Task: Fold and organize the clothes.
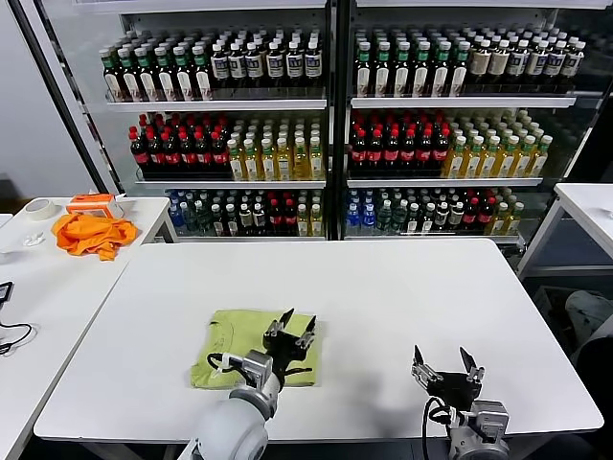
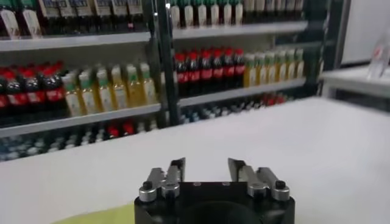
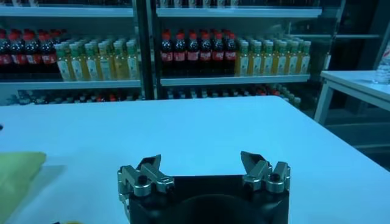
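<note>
Now left end effector [image 1: 295,322] open above folded T-shirt [image 1: 230,340], prob. not touching.

A white worktop [image 1: 383,297] fills the middle of the head view. On it, near the front edge left of centre, lies a folded lime T-shirt [image 1: 235,340], flat.

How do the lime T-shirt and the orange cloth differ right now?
The lime T-shirt lies flat as a folded rectangle on the main table; the orange cloth is a crumpled heap on the side table. The T-shirt sits under the left gripper, whose jaws are open; the orange cloth is far from both grippers. Neither is held.
</note>
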`<state>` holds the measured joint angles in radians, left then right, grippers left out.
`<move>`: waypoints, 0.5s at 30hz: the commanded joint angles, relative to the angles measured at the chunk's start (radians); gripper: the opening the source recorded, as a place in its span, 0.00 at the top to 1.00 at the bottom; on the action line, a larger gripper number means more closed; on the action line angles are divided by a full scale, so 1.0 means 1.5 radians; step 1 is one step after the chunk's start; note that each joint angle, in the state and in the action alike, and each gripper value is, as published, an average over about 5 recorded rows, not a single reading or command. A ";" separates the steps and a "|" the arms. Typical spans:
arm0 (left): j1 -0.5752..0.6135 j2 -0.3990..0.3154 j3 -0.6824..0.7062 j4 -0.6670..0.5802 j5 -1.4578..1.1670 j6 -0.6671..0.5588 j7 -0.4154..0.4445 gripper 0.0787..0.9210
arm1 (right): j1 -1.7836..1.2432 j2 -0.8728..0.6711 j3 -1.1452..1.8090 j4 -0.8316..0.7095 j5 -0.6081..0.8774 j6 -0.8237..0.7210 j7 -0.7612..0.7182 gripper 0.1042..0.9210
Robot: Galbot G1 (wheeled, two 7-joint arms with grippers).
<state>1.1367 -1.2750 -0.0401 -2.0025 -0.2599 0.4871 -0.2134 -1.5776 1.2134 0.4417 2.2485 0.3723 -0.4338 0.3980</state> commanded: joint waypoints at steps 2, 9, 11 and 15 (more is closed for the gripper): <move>-0.023 0.091 -0.126 -0.058 -0.084 -0.054 0.017 0.37 | 0.051 -0.008 -0.029 -0.022 0.013 -0.010 -0.014 0.12; 0.059 0.157 -0.245 -0.058 -0.030 -0.106 0.054 0.16 | 0.174 -0.006 -0.160 -0.058 0.119 -0.053 -0.027 0.12; 0.078 0.152 -0.255 -0.065 -0.030 -0.107 0.053 0.13 | 0.210 0.000 -0.202 -0.075 0.147 -0.070 -0.021 0.12; 0.099 0.139 -0.269 -0.072 -0.028 -0.109 0.052 0.12 | 0.265 0.018 -0.264 -0.117 0.208 -0.092 0.003 0.12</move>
<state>1.1844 -1.1302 -0.2824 -2.0748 -0.3138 0.3799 -0.1663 -1.4020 1.2139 0.2826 2.1756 0.4905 -0.4965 0.3735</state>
